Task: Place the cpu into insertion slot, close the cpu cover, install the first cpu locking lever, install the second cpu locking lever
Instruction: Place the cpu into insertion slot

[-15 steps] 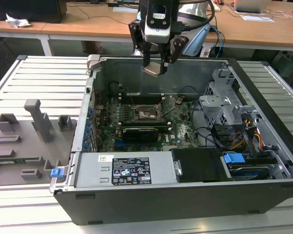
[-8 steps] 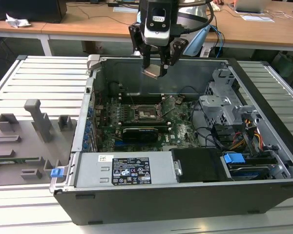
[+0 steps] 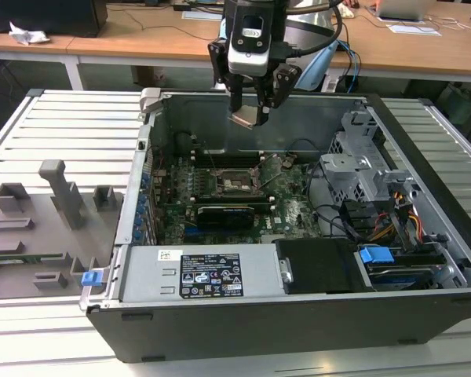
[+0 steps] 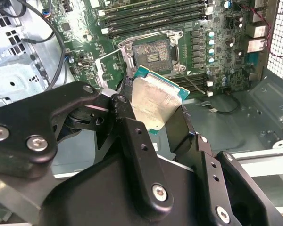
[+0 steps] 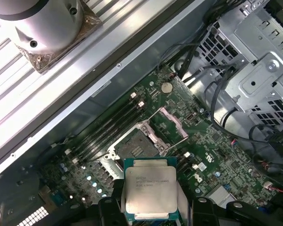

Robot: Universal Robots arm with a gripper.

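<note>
1. The cpu (image 3: pixel 246 118), one chip, hangs over the computer case (image 3: pixel 298 326) in the exterior view, clamped in the gripper (image 3: pixel 253 110).
2. Second wrist view: two fingers (image 4: pixel 129 127) closed against its edges; one insertion slot (image 4: pixel 151 52) lies uncovered.
3. First wrist view: one cpu cover (image 5: pixel 172 125), seemingly hinged open.

Silver-faced cpu (image 5: pixel 148 190) aloft, tilted, well above the bare insertion slot (image 5: pixel 136 147); cpu cover (image 5: pixel 173 123) open beside it

Wooden desks (image 3: pixel 141 38) stand behind a slatted, seemingly metal table (image 3: pixel 63 126).
</note>
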